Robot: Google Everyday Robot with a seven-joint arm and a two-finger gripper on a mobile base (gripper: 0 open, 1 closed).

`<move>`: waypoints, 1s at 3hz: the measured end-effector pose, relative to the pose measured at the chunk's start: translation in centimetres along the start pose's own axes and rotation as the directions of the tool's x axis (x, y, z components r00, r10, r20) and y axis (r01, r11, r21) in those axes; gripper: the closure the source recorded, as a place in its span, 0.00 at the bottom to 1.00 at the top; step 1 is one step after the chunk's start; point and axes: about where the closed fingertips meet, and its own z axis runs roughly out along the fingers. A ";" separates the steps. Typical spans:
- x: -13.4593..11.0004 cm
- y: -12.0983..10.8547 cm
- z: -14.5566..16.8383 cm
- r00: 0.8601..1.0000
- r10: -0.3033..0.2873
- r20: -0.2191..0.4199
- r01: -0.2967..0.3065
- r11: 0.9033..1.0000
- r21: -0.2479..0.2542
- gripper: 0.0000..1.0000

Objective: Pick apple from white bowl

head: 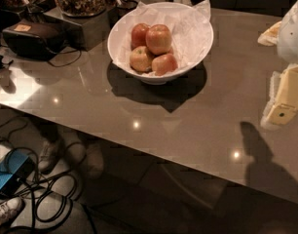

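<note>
The white bowl (197, 50) stands on the grey table, at the back middle, lined with crinkled white paper. Several apples lie in it. The apple (158, 38), the largest, orange-red with a pale sheen, sits on top of the pile. A darker red apple (138, 33) is to its left, a yellow-green blushed one (140, 58) is in front of that, and another orange-red one (164, 64) is at the front. My gripper (281, 112), cream and white, enters at the right edge, well above the table, well to the right of the bowl and apart from it.
A black case (34, 39) with a cable lies at the back left. Dark containers of food (81, 1) stand behind it. A pale finger of my gripper shows at the back right. The table's front edge runs diagonally; cables, a blue box (5, 177) and shoes are on the floor below.
</note>
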 end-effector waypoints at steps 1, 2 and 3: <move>-1.1 -0.4 -0.5 1.000 -0.006 -0.005 0.006 1.000 0.014 0.00; -3.3 -0.8 -0.7 0.999 -0.039 -0.029 0.039 0.999 0.018 0.00; -6.3 -0.5 -1.1 0.993 -0.118 -0.026 0.118 0.992 0.036 0.00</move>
